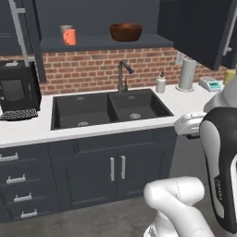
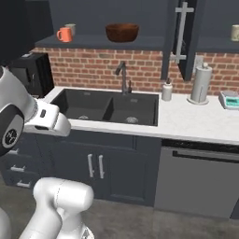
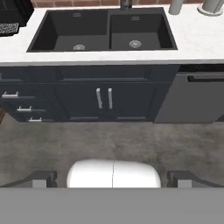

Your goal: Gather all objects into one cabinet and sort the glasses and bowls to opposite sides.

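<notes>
- Well above and beyond the pincer (image 3: 113, 177), on the open shelf over the sink, the task's things are found: the orange mug (image 1: 70, 36) with the grey-green cup (image 1: 65, 28) just behind it, and the brown bowl (image 1: 126, 32) further along the same shelf.
- A cream mug (image 2: 235, 32) is seen apart from the rest, in the neighbouring cabinet past the open cabinet door (image 2: 183, 35).
- The pincer is held low, pointed down at the floor before the base cabinets, its fingertips (image 3: 43, 178) spread wide apart with nothing between them.
- The coming move is judged to turn on height: a long upward reach is called for, and the lone cream mug is probably the thing to be fetched.
- Between the pincer and the shelf lie the tabletop (image 1: 28, 132), the black sink (image 1: 109, 109) and the tall faucet (image 1: 123, 74).
- The soap bottle (image 2: 166, 90) and paper towel roll (image 2: 201, 84) stand beneath the open door, where a reach to the cream mug could be hindered.
</notes>
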